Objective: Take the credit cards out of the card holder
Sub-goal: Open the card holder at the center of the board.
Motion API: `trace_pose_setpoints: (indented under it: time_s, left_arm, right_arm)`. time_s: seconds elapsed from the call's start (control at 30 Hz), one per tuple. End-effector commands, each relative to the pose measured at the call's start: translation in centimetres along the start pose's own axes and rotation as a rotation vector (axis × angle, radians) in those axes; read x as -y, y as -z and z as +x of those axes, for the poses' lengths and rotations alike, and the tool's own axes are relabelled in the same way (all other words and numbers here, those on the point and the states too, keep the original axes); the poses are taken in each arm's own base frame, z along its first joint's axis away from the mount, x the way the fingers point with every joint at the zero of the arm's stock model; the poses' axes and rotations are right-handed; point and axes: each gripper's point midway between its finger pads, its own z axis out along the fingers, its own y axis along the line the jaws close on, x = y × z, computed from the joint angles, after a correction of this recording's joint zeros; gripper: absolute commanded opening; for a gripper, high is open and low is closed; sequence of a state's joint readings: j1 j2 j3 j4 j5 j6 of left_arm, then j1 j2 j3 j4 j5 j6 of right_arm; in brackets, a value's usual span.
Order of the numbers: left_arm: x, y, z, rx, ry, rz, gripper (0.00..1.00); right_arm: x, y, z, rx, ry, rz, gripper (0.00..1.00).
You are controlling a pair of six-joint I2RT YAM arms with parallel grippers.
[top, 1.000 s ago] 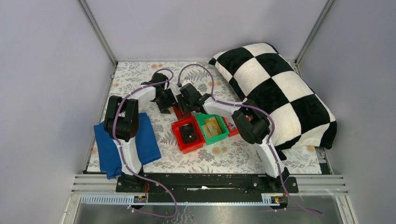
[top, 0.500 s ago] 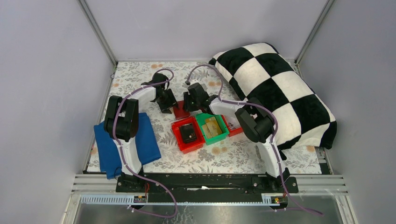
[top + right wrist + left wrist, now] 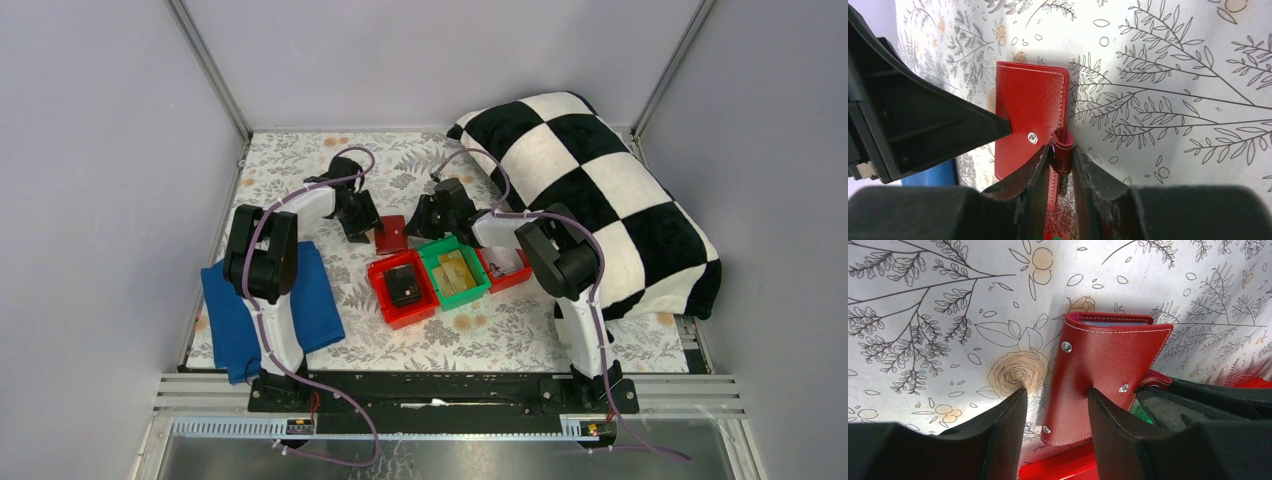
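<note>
Red wallet, shut, lies flat on floral cloth just beside red bin; my R pincer nipped on its strap tab, my L pincer half open astride wallet's edge.

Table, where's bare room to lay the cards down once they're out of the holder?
Free: the table strip beyond the left gripper and right gripper; also the near strip in front of the red bin and green bin, right of the blue cloth. Crowded: around the card holder.
</note>
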State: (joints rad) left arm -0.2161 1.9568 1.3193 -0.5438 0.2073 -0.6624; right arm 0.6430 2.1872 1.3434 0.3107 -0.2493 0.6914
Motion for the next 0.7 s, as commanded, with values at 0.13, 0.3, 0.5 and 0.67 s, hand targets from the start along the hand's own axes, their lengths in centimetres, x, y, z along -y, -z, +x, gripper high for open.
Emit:
trace_pose_setpoints:
  time_s: [0.13, 0.3, 0.5, 0.67]
  left_arm:
    - [-1.8, -1.1, 1.1, -0.032, -0.022, -0.055, 0.53]
    - [-0.7, 0.6, 0.1, 0.013, -0.048, -0.022, 0.58]
    - [1.4, 4.0, -1.9, 0.128, -0.104, 0.045, 0.66]
    - [2.4, 5.9, -2.3, 0.161, -0.120, 0.078, 0.66]
  right_arm:
    - [-2.8, 2.3, -2.7, 0.062, -0.023, -0.075, 0.12]
    - [-0.3, 3.0, -3.8, 0.092, -0.008, 0.070, 0.34]
    - [0.3, 3.3, -4.0, 0.066, -0.004, 0.060, 0.36]
    - [-0.4, 3.1, -3.7, 0.032, 0.017, 0.024, 0.47]
